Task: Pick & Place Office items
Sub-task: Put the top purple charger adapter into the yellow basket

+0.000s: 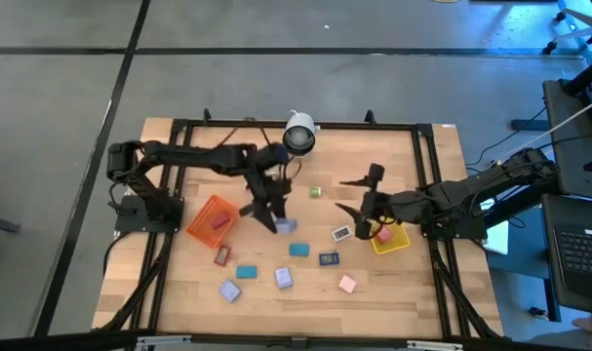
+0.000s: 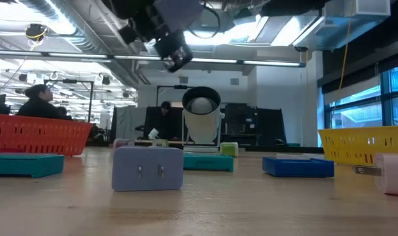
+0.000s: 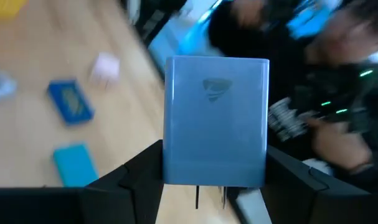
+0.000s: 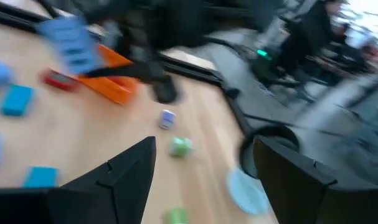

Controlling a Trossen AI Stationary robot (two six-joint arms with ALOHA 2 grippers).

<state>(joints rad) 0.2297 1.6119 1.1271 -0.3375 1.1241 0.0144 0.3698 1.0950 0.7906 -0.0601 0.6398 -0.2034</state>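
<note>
My left gripper hangs over the middle of the table, beside the orange tray, and is shut on a lavender-blue plug block. That block also shows in the high view. My right gripper is open and holds nothing, left of the yellow tray. In its wrist view the fingers stand wide apart. Several small items lie flat on the wood: teal, dark blue, lavender, pink, red, green. My left gripper pinches the plug block between its two fingers, one on each narrow side near the prong end. The prongs point back toward the wrist and the logo face shows to the camera. The block is lifted clear of the table.
The orange tray holds a red item and the yellow tray a pink one. A white lamp stands at the far edge. A black frame rail runs along the table's sides. People sit in the room beyond.
</note>
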